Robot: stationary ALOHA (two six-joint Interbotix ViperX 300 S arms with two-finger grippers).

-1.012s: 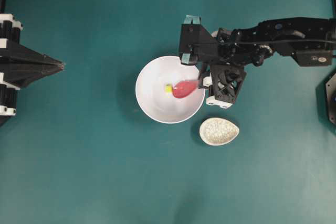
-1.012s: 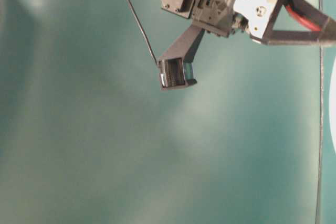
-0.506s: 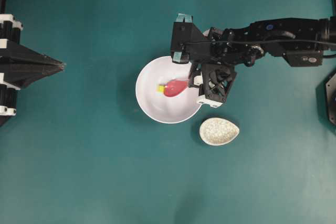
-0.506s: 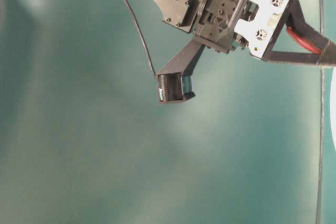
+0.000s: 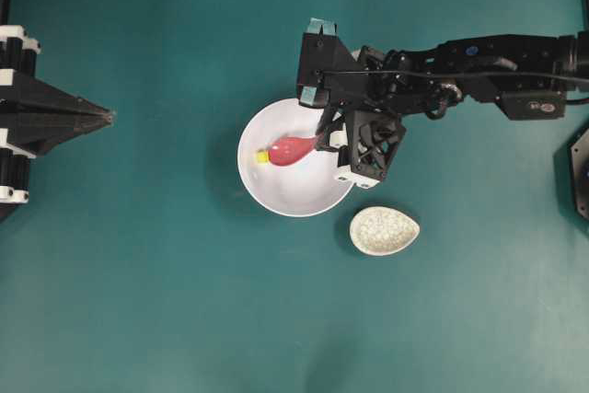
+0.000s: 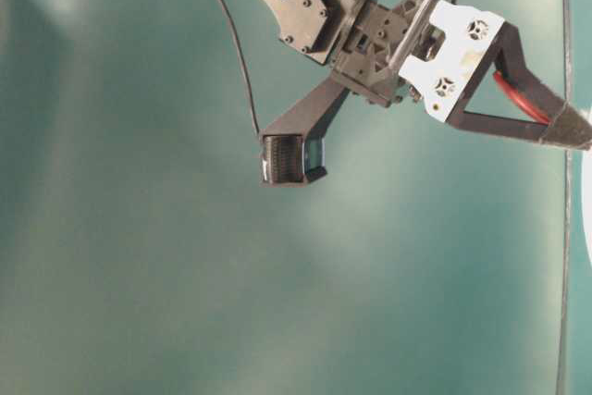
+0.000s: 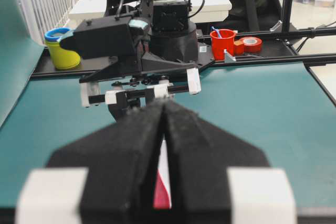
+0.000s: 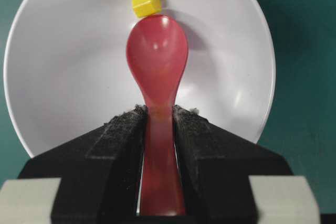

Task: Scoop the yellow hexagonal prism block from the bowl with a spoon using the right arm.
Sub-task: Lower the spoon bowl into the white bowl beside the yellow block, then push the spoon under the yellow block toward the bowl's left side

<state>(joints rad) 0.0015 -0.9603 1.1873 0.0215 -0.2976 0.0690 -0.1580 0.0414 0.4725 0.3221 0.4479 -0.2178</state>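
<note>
Nearest the right wrist camera: the right gripper — its two black padded jaws are pressed against the flat handle of the spoon, holding it.
Spoon scoop: lies inside the bowl, hollow side up, nothing in it; since a second ago it has slid across the bowl toward the far wall.
Block: the yellow hexagonal prism block sits on the bowl's floor touching the scoop's tip — pushed along ahead of the spoon, from near the bowl's middle to close under the rim.
Right arm from overhead: the right arm reaches in from the right edge, gripper over the bowl's right rim, farther left than before.
Beside the bowl: a speckled dish, apart from it, unmoved.
Far left: the left gripper rests well away, jaws closed together, unchanged.
</note>
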